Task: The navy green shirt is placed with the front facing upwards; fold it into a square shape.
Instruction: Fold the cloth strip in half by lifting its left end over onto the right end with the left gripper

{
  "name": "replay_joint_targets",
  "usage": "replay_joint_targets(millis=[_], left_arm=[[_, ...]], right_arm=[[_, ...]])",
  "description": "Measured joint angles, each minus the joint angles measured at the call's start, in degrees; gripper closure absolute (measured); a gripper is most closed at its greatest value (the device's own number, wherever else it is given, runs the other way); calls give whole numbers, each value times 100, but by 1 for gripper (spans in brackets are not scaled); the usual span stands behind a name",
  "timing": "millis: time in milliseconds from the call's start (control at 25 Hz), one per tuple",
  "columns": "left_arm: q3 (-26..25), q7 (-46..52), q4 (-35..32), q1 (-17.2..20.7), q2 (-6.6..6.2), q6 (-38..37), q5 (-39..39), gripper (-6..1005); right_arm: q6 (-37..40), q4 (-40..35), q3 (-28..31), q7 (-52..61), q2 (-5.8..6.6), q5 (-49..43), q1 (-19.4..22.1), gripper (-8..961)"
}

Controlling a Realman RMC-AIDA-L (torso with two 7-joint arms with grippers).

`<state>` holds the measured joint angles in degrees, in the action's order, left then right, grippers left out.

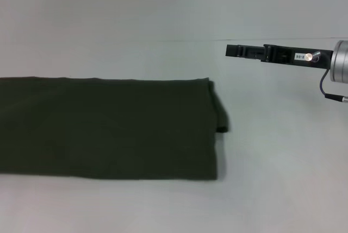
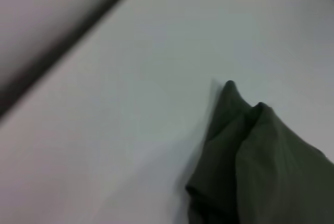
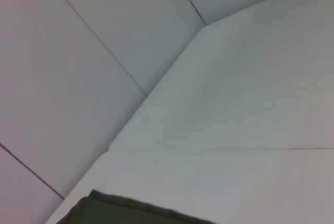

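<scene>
Whether the right gripper [image 1: 232, 51] has its jaws parted I cannot tell — it hangs at upper right, holding nothing. Navy green shirt [image 1: 109, 130] lies as a long band at left-centre; next, fold its ends inward evenly — judging squareness.

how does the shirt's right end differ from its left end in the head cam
In the head view, the right end of the navy green shirt stops on the table as a folded edge, with a small bulge of cloth poking out; the left end runs out of the picture, so its edge is unseen. The right pincer hangs up beyond the right end, apart from it; no pincer shows by the left end. Only the right end lies flat, and neither shows lettering.
</scene>
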<state>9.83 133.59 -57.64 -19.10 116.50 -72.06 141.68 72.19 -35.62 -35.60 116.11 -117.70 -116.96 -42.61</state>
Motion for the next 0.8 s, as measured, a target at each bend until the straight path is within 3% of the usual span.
replay_joint_targets(millis=[240, 440, 600, 800], left_arm=[[-122, -2, -124, 74, -4, -210, -45, 973], [-58, -177, -107, -147, 82, -1014, -744, 972], [188, -297, -46, -507, 238, -1607, -1404, 973], [1094, -331, 53, -1002, 590, -1809, -2363, 972]], right_arm=[[-11, 5, 0, -11, 1, -1, -30, 53], [-10, 4, 1, -15, 49, -1, 15, 54], [16, 0, 1, -36, 87, -2, 82, 54], [81, -38, 10, -85, 143, -5, 196, 54]])
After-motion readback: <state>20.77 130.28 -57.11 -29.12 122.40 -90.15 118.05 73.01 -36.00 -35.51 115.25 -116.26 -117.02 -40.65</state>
